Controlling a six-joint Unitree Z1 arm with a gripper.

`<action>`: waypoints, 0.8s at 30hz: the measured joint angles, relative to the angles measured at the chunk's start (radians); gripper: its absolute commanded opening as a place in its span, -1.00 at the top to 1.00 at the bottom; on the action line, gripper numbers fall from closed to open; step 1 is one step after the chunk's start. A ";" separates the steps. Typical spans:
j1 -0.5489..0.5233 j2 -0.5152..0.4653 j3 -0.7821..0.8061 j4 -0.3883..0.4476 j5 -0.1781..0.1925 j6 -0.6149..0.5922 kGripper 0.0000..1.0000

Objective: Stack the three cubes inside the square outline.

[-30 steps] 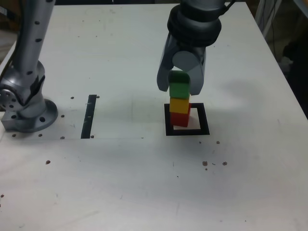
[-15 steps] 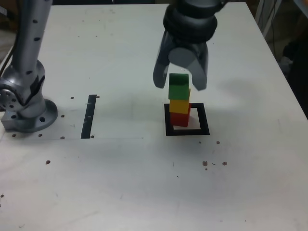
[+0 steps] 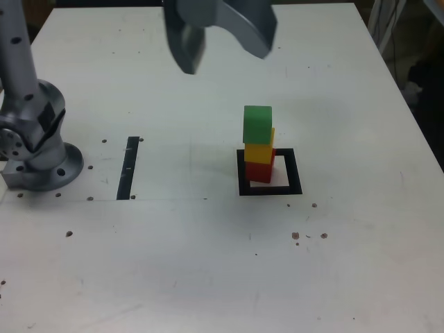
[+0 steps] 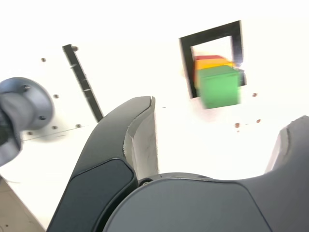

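Gripper (image 3: pixel 222 43) spread wide, empty. Green cube (image 3: pixel 257 123) tops yellow cube (image 3: pixel 259 152), red cube (image 3: pixel 259 171) inside square outline (image 3: pixel 295 187); stack at gripper's 5 o'clock, well apart.

Matt green cube (image 3: pixel 257 123), smooth grey plastic-looking pincer (image 3: pixel 220 35) (faintly glossy), speckled matt white table (image 3: pixel 208 257).

the hand (image 3: pixel 223 35) was blurred and cut off by the top edge of the exterior view, toward twelve o'clock. in the wrist view its body hid much of the counter (image 4: pixel 120 29), and the red cube (image 4: pixel 215 58) showed only as a sliver behind the yellow cube (image 4: pixel 208 64) and the green cube (image 4: pixel 219 87).
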 measured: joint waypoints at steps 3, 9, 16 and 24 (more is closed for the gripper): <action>0.024 -0.076 0.091 -0.001 -0.008 0.001 -0.99; 0.106 -0.141 0.302 -0.042 -0.028 0.001 -0.99; 0.158 -0.132 0.542 -0.200 -0.046 0.001 -0.99; 0.155 -0.114 0.820 -0.466 -0.109 -0.008 -0.99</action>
